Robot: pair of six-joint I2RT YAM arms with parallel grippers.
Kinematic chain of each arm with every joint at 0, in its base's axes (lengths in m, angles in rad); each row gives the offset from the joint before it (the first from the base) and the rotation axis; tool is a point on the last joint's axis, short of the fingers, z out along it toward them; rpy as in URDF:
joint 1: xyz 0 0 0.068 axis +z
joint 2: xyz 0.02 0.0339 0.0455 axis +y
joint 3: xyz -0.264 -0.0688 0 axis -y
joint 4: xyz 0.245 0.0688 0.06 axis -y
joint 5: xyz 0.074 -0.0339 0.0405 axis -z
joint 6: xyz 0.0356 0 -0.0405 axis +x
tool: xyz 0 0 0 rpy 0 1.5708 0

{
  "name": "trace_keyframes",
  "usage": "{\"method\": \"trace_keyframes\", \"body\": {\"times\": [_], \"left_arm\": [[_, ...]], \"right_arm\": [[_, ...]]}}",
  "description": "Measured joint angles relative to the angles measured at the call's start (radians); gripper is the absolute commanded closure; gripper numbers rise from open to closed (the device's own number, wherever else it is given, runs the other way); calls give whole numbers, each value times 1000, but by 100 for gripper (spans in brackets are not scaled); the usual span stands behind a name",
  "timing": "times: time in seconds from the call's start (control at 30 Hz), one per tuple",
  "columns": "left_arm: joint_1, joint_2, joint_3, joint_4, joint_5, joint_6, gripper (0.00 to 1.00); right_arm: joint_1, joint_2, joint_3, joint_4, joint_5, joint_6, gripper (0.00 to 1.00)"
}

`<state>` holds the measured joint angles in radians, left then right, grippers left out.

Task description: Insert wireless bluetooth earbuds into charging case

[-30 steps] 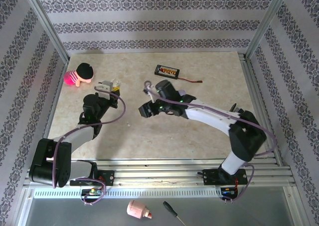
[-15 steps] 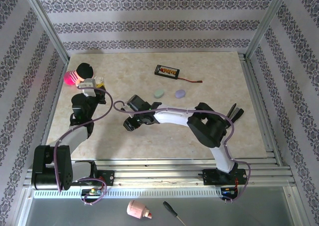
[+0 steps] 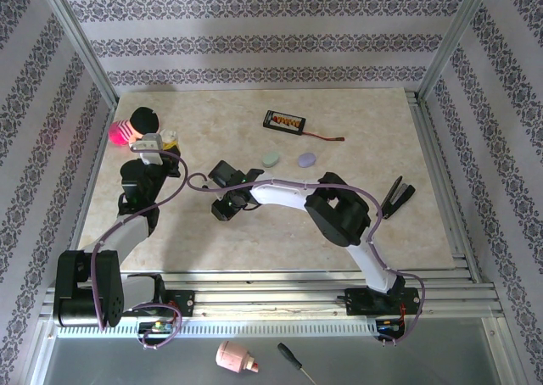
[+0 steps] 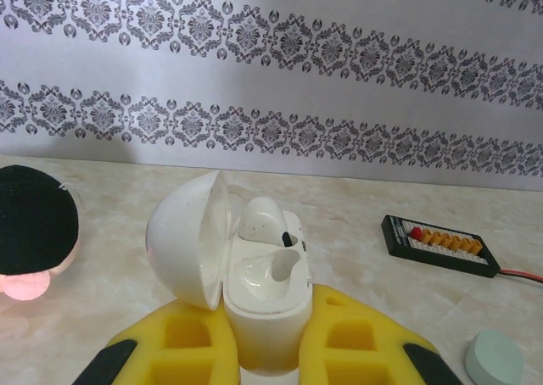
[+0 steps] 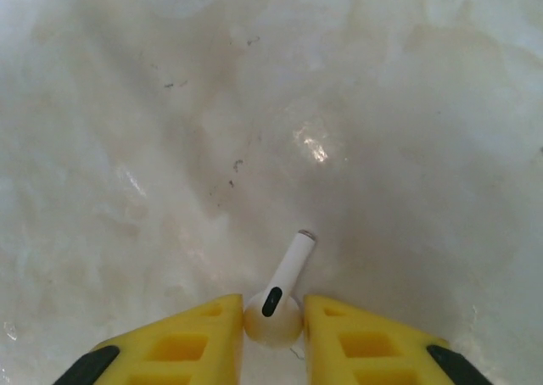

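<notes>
Left claw (image 4: 267, 330) is clamped on the open charging case (image 4: 259, 270), and my right claw (image 5: 273, 321) pinches a white earbud (image 5: 288, 266) on the desk (image 5: 170, 105).

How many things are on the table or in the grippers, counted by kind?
Earbuds: 2, seated earbud, gripped earbud
Cases: 3, white case, green case, lavender case
Black board: 1
Doll: 1
Black tool: 1
Total: 8

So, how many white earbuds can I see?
2. One earbud sits in the open white case; the other earbud lies between the fingers of the right gripper. More may be hidden.
</notes>
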<state>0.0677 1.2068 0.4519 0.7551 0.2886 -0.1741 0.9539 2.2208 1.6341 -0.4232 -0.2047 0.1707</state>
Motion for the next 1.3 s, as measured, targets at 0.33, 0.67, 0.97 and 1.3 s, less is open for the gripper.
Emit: {"method": "trace_keyframes", "body": {"times": [0.33, 0.67, 0.97, 1.3], "left_arm": [[0, -11, -8, -6, 25, -15, 100], [0, -35, -14, -16, 71, -26, 100], [0, -35, -16, -14, 117, -45, 98], [0, -35, -16, -14, 130, -49, 98]], "right_arm": [[-21, -59, -69, -30, 22, -45, 79], [-116, -256, -341, -39, 15, -61, 77], [-149, -307, -433, -38, 20, -65, 66], [-129, -406, -461, -61, 86, -7, 50]]}}
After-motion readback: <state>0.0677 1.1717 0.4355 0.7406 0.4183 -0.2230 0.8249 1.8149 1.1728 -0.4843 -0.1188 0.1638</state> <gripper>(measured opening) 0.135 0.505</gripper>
